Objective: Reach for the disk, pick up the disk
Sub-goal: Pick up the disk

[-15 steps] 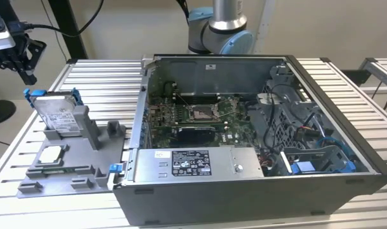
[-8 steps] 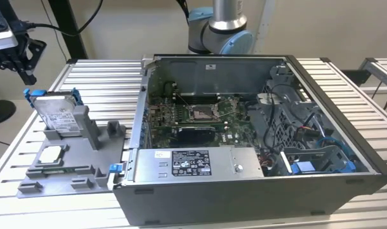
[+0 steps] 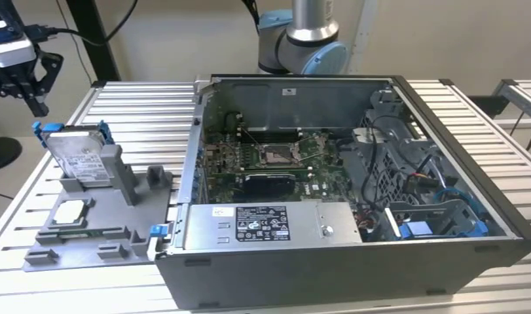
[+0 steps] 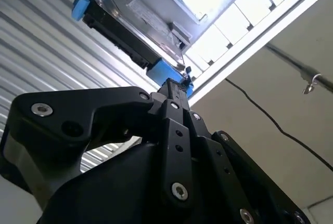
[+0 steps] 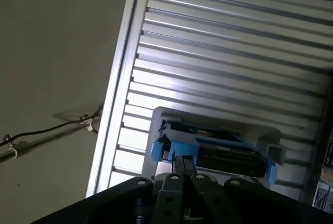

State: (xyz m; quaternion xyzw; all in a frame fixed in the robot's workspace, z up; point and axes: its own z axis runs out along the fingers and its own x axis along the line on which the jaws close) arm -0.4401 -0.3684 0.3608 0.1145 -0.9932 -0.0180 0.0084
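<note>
Just below the closed pincer, the disk stands on end in a grey holder.

Its long axis runs near upright, leaning back a little, with the blue bracket's ends at the top and the white-labelled face turned toward the exterior view; the label's print is too small to read. The holder sits on the slatted table, at the exterior view's left of the open case. The pincer hangs just above the bracket, fingers pressed together and holding nothing.
</note>
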